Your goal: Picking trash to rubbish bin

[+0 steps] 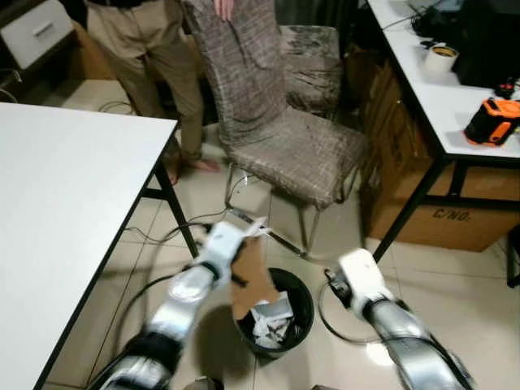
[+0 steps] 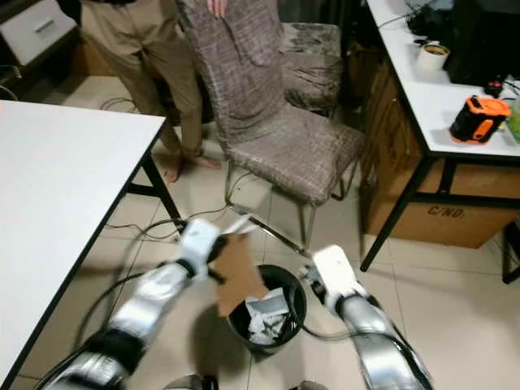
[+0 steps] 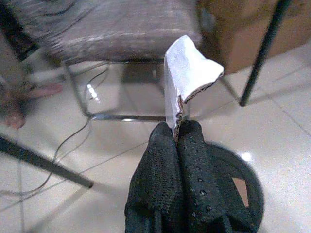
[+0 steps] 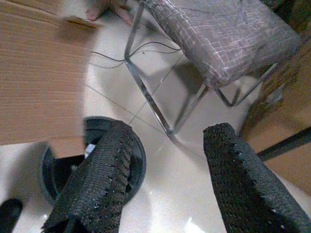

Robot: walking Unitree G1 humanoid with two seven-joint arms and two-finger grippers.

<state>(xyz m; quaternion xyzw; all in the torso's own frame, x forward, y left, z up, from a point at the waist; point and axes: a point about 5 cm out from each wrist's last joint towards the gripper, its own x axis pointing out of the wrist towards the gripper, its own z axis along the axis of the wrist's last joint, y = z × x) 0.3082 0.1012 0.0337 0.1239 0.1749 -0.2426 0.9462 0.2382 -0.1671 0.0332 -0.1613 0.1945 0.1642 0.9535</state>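
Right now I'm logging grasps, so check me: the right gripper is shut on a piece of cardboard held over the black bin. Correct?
Not quite: it is the left gripper that is shut on the piece of cardboard over the black bin, as the left wrist view shows. The right gripper is open and holds nothing.

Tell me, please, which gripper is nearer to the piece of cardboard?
Left. The left gripper has its fingers shut on the piece of cardboard, holding it over the black bin. The right gripper hangs open beside the bin, apart from the cardboard.
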